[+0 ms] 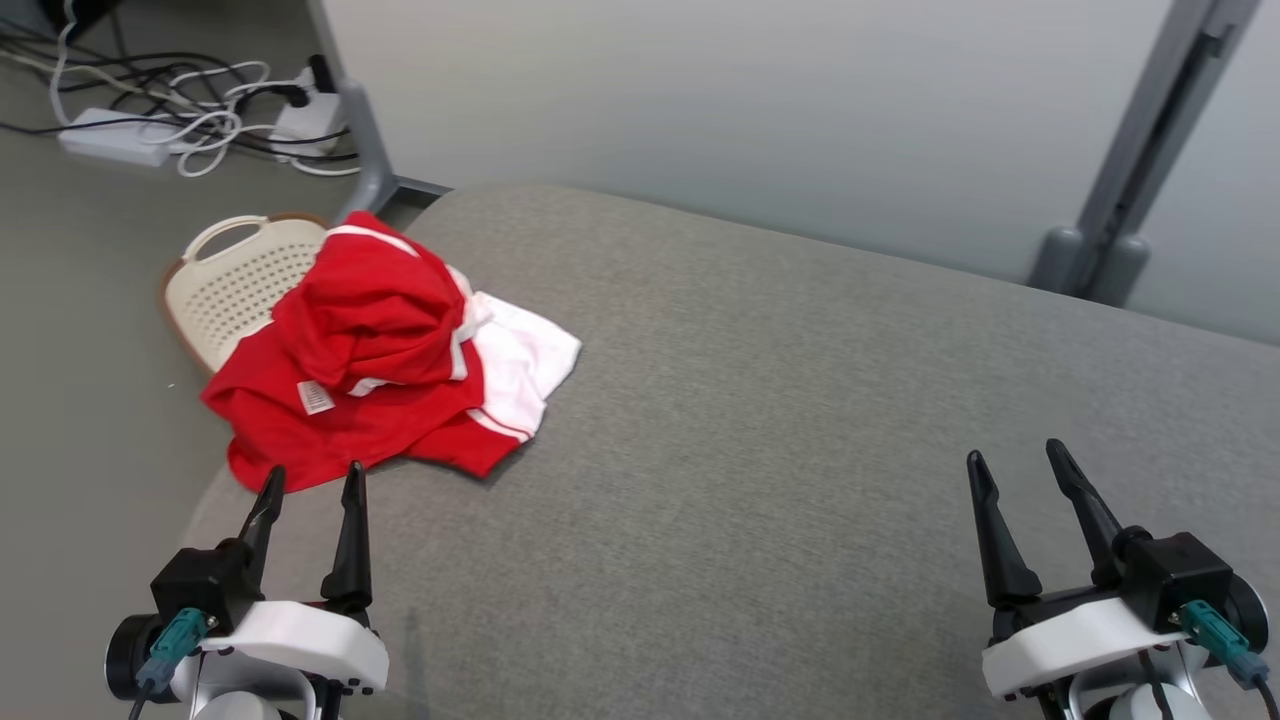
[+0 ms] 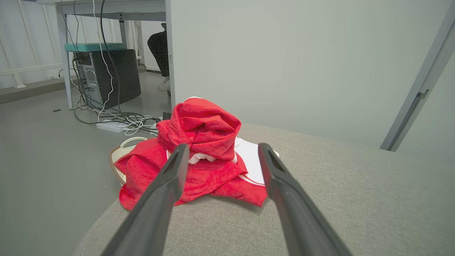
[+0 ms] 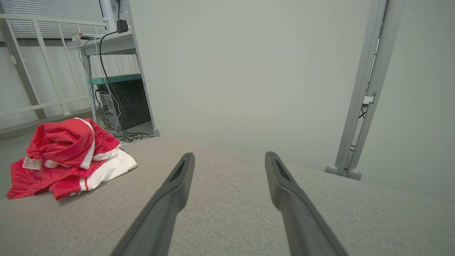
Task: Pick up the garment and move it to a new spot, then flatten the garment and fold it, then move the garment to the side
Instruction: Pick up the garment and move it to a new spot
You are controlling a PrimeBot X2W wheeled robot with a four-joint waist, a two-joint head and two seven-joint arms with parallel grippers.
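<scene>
A crumpled red and white garment [image 1: 375, 365] lies heaped at the left edge of the grey cushioned surface [image 1: 780, 430], partly overhanging it. My left gripper [image 1: 310, 482] stands open just short of the heap's near edge, nothing between its fingers. The left wrist view has the garment [image 2: 202, 156] straight ahead, beyond the open fingertips of the left gripper [image 2: 222, 149]. Far to the right, my right gripper [image 1: 1015, 457] is open and empty over bare cushion. From the right wrist, the garment [image 3: 67, 156] sits far left, well away from the right gripper [image 3: 229, 156].
A cream perforated basket [image 1: 235, 285] sits on the floor behind the garment, left of the surface. Cables and power strips [image 1: 190, 115] lie on the floor further back. A grey wall panel [image 1: 800, 100] and a metal post [image 1: 1140, 150] stand beyond the far edge.
</scene>
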